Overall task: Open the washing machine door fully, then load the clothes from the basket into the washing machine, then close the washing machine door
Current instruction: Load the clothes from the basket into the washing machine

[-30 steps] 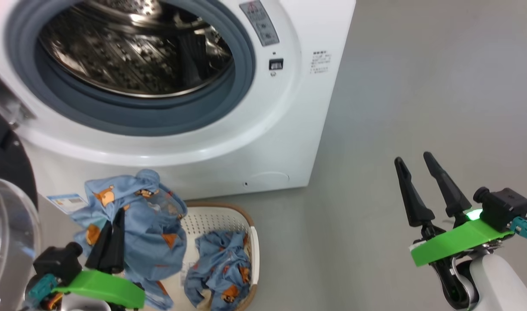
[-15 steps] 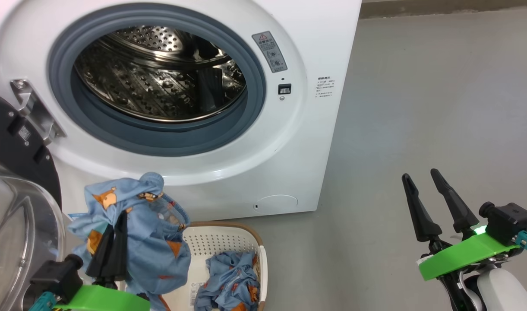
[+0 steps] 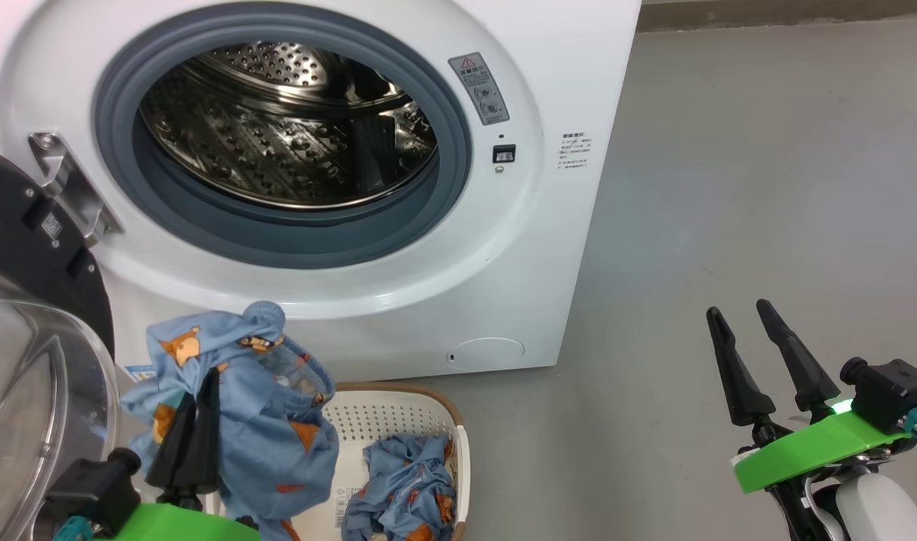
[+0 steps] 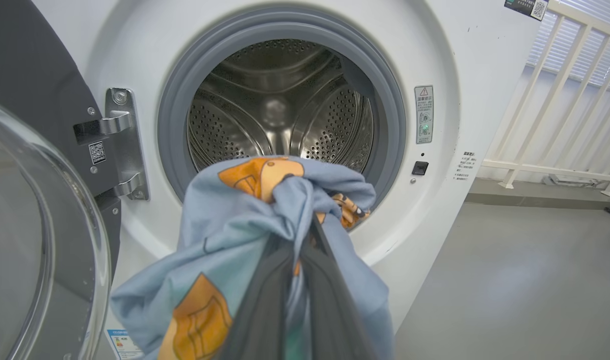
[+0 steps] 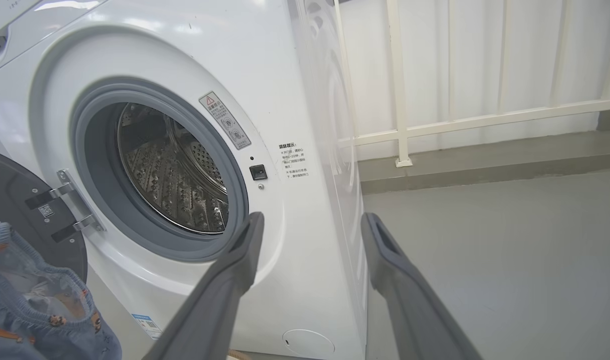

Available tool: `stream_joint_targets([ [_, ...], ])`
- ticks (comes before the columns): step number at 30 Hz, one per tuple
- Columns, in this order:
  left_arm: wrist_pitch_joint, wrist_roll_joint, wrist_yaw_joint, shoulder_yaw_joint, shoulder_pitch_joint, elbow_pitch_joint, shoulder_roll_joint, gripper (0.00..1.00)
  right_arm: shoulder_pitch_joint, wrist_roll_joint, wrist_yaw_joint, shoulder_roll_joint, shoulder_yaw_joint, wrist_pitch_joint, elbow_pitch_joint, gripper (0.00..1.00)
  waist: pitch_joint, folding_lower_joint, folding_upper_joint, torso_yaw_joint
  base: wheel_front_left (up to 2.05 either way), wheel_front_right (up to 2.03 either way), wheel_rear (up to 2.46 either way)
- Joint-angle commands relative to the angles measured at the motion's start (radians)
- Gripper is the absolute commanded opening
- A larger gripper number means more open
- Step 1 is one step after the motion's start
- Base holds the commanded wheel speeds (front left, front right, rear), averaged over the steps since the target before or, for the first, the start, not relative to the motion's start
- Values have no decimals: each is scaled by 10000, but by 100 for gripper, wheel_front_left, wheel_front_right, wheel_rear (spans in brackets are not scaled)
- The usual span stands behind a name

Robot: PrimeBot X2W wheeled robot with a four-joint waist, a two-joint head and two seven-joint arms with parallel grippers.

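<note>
Left gripper (image 3: 206, 391): at 7 o'clock in the head view, its two dark fingers pressed together and clamped on a garment.
Held garment (image 3: 278, 421): light blue with orange cartoon figures. It drapes over the fingers, lifted above the basket, low in front of the drum mouth.
Step in hand: most likely carrying this garment into the drum.
Doing it well: raise the bunch above the lower lip of the grey gasket (image 3: 278, 240). Reach deep inside before letting go, so no hanging tail lies across the gasket. Stay clear of the glass bowl at 9 o'clock.
Right gripper (image 3: 737, 309): at 4 o'clock, fingers spread apart, holding nothing, well apart from the machine.
Basket (image 3: 398, 392): on the floor at 6 o'clock, just before the washing machine (image 3: 548, 248). One crumpled garment (image 3: 405, 481) of the same print lies in its right part.
Drum (image 3: 278, 128): perforated steel; no clothes visible inside.
Washing machine door (image 3: 22, 248): swung open at 9 o'clock, on its left hinge.
</note>
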Motion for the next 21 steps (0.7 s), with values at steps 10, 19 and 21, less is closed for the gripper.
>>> stream_joint_targets([
  [10, -17, -72, 45, 330, -462, -400, 205, 0, -129, -15, 16, -151, 223, -48, -258, 100, 127, 0, 0, -52, 0, 0, 0],
  [19, 108, 115, -73, 189, -1626, -599, 329, 0, -310, -9, 16, -175, 226, -48, -360, 100, 557, 0, 0, -93, 0, 0, 0],
  [21, 174, 179, -112, 152, -2079, -553, 366, 0, -384, -15, 16, -172, 252, -48, -396, 100, 737, 0, 0, -118, 0, 0, 0],
])
